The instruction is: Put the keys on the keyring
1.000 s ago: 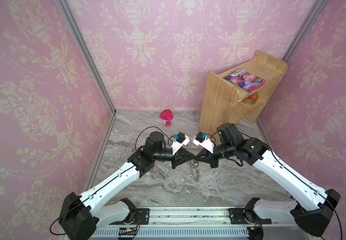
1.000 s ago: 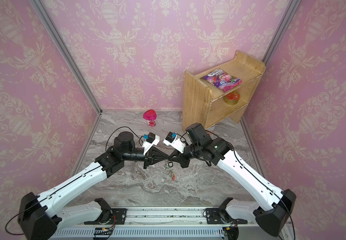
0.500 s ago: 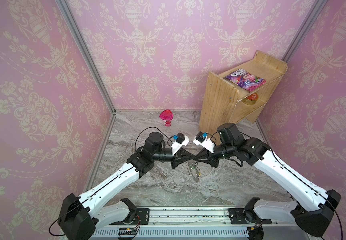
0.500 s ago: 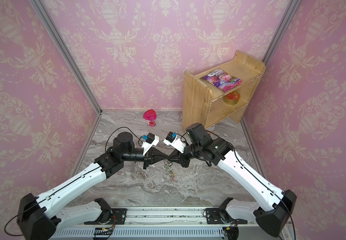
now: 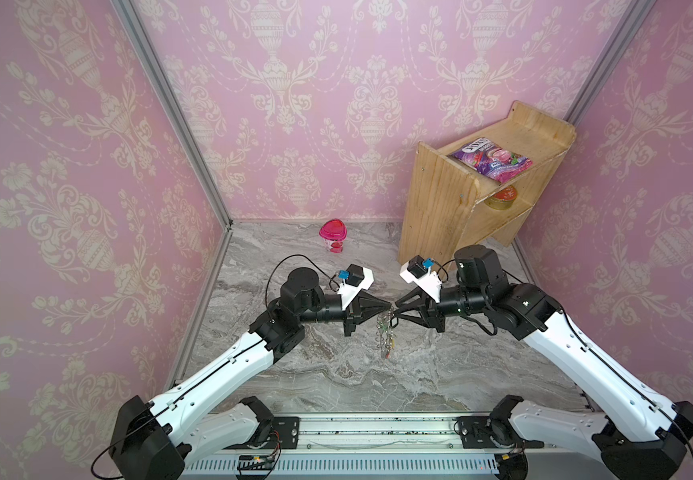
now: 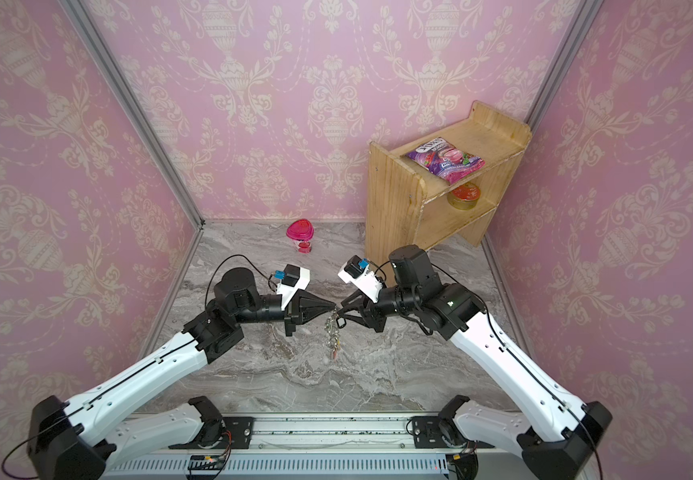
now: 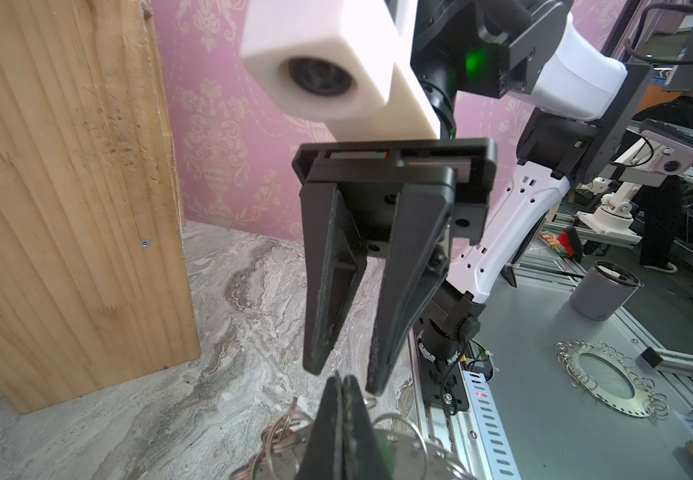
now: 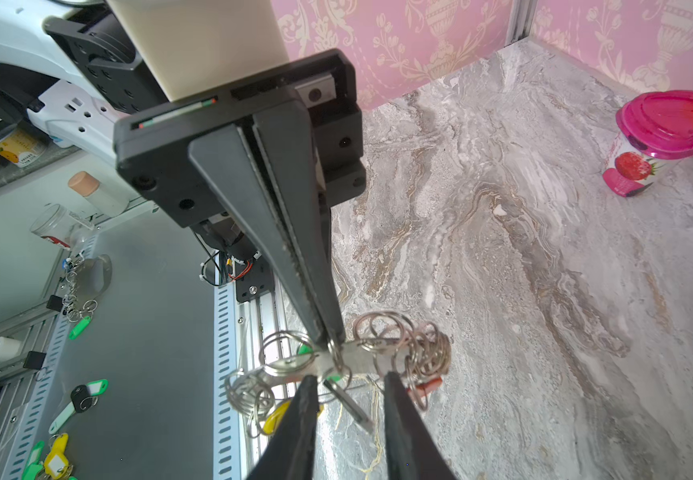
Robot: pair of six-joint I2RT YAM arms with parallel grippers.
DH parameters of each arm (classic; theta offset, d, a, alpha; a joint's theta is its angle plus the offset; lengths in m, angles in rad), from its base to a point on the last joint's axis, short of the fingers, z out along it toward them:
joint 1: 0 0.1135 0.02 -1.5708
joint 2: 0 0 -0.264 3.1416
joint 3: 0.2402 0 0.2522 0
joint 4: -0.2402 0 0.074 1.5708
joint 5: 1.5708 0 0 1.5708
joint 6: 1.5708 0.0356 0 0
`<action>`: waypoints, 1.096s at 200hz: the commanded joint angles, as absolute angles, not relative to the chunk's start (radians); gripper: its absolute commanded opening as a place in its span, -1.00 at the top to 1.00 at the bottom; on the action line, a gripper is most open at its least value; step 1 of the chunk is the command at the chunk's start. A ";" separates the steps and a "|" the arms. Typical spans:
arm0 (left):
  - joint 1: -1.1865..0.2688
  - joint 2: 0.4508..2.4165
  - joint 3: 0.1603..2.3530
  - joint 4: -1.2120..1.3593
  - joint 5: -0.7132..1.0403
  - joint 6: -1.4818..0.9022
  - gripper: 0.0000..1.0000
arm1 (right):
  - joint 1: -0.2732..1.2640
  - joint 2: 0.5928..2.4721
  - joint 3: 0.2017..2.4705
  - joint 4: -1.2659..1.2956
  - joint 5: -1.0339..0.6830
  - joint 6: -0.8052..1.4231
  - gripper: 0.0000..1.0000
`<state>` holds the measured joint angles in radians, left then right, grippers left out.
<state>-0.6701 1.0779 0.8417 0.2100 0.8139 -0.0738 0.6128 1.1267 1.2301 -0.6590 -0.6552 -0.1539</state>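
Left pincer [image 8: 331, 338] pinches keyring [image 8: 359, 358] rim (hanging free)

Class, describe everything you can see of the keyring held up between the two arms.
The keyring is a flat grey plate, metal by its look, with many thin wire rings crowded along its edge and red, yellow and green tags among them. It hangs edge-on over the marble table, gripped at its top by the left gripper, jaws shut. The right gripper, jaws open, stands right beside it.
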 commanded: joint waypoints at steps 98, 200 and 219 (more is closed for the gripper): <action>-0.674 1.085 0.844 0.319 0.762 -0.118 1.00 | 0.610 1.101 1.191 -0.592 -0.667 -0.100 0.45; -0.674 1.075 0.839 0.331 0.756 -0.126 1.00 | 0.611 1.089 1.184 -0.572 -0.615 -0.088 0.94; -0.674 1.071 0.839 0.334 0.742 -0.126 1.00 | 0.616 1.088 1.186 -0.574 -0.619 -0.088 1.00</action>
